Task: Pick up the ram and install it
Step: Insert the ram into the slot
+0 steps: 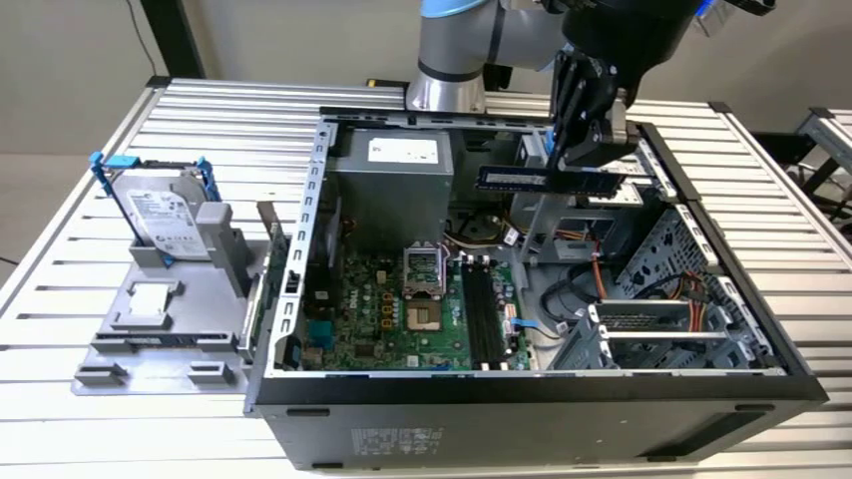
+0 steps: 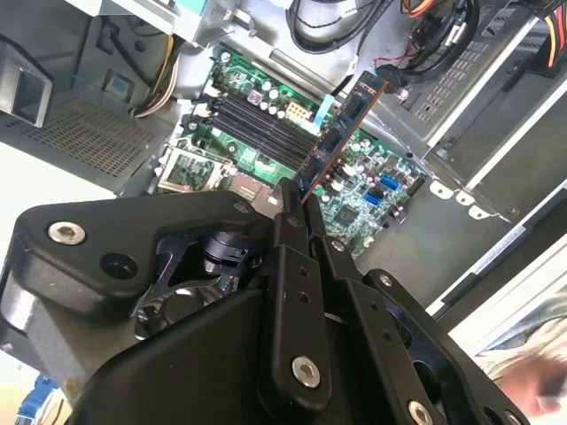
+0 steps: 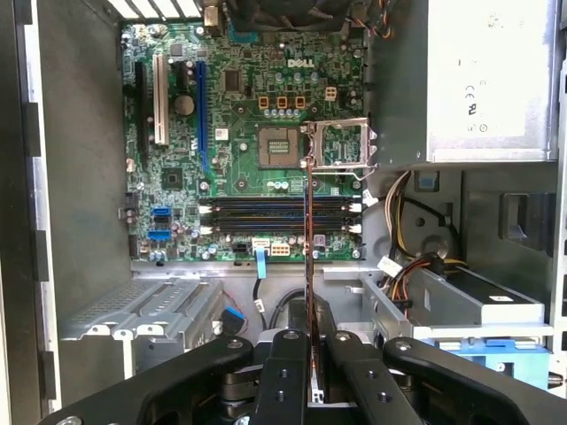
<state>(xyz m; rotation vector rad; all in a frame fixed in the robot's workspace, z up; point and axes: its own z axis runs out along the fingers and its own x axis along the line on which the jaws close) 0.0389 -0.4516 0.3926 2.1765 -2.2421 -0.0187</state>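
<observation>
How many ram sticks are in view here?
1. The ram is held in the gripper above the open case. The black slots below look empty, though part of the case is hidden.

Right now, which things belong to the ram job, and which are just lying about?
Job: ram, held above the open case; gripper, shut on it; black slots on the motherboard.
Lying about: hard drive, upright on a grey stand outside the case; power supply; cables.
</observation>
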